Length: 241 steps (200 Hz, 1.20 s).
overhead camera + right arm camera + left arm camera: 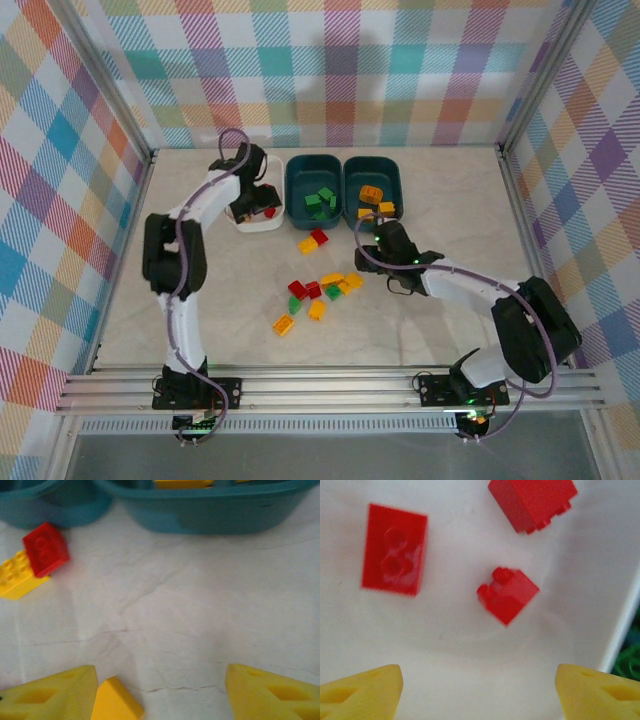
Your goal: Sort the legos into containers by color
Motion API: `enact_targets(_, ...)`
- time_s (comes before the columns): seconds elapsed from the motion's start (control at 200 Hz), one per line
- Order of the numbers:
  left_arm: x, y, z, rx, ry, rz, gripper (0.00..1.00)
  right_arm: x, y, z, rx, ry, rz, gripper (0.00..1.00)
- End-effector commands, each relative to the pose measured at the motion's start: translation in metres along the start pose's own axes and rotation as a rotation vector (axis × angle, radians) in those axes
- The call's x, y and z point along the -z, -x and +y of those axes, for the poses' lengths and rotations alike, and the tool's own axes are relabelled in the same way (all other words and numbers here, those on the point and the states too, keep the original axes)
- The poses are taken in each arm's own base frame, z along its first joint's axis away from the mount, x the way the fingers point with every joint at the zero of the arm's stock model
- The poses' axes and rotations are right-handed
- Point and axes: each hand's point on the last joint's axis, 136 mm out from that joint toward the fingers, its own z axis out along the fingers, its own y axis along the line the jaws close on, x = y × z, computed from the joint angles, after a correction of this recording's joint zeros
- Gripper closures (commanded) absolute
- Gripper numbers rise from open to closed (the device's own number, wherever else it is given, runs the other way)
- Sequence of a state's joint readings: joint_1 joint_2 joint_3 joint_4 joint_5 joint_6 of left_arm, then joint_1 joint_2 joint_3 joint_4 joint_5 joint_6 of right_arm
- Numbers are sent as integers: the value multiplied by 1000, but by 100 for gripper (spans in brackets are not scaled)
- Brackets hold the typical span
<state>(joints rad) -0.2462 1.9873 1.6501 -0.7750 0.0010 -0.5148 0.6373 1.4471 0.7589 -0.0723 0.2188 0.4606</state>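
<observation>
Bright, even light, soft shadows; close-up red legos (394,550) look blurred.

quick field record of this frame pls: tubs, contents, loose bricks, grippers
white tub: three red legos visible
middle teal tub: green legos
right teal tub: yellow/orange legos
loose legos: red, yellow, orange and green, mixed on the table
left gripper: open, empty, over white tub
right gripper: open, low over table, near the teal tubs
</observation>
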Motion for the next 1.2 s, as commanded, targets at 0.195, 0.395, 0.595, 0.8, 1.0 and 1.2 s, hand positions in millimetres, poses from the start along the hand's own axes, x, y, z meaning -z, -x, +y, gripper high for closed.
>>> enact_targets(0.195,49,-105,40,114,-160,-67,16,-5,-21,69,126,57,44,23)
enact_targets(0.395,53,-159,72,119,-161,-63,5,-24,-39,88,195,21,100,20)
enact_targets(0.595,70,-168,81,120,-184,-94,2,-34,-47,92,257,-41,106,20)
enact_targets(0.8,81,-163,76,117,-215,-119,2,-44,-52,87,280,-89,125,25)
enact_targets(1.0,79,-164,75,118,-226,-116,2,-49,-52,81,294,-127,124,29)
enact_targets(1.2,78,-165,75,114,-223,-113,2,-51,-55,78,305,-136,135,29)
